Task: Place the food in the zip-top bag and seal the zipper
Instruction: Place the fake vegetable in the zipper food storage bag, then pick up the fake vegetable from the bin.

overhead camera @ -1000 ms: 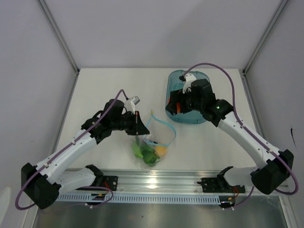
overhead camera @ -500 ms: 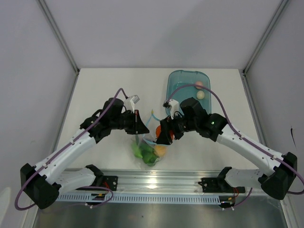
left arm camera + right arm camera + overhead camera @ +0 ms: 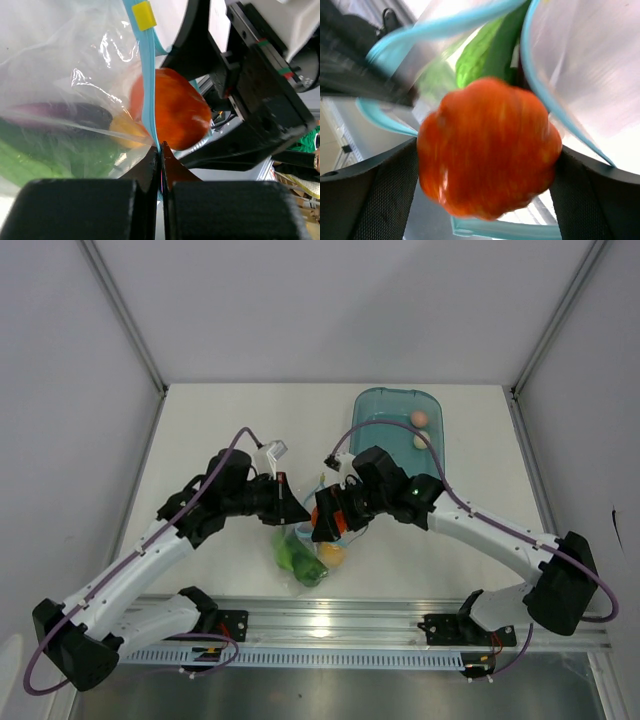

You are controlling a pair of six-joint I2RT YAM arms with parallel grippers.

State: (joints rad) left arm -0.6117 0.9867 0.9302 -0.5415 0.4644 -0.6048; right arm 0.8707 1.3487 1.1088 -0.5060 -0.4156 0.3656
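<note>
**At the mouth of the clear, floppy plastic zip-top bag (image 3: 298,558): an orange-red ribbed toy tomato (image 3: 487,150) between the fingers of the right gripper (image 3: 330,520)**

Directly above the bag's opening, the right gripper's black fingers stand wide on either side of the tomato. The tomato fills the gap and looks blurred, so it cannot be told whether the fingers press on it. The thin light-blue zipper strip (image 3: 147,90) curves around the tomato, and a small yellow slider tab (image 3: 144,15) sits on the strip.

At the bag's left rim, the left gripper (image 3: 160,150) is pressed together, pinching the bag's edge at the zipper strip and holding the mouth up.

Inside the bag lie a dark purple eggplant (image 3: 60,112), a yellow lemon (image 3: 127,132) and green pieces (image 3: 40,160).

Beyond the bag and to its right, close beside it, a teal translucent rounded tray (image 3: 365,410) rests on the white table (image 3: 220,430). The tray holds two pale egg-shaped pieces (image 3: 421,441).
</note>
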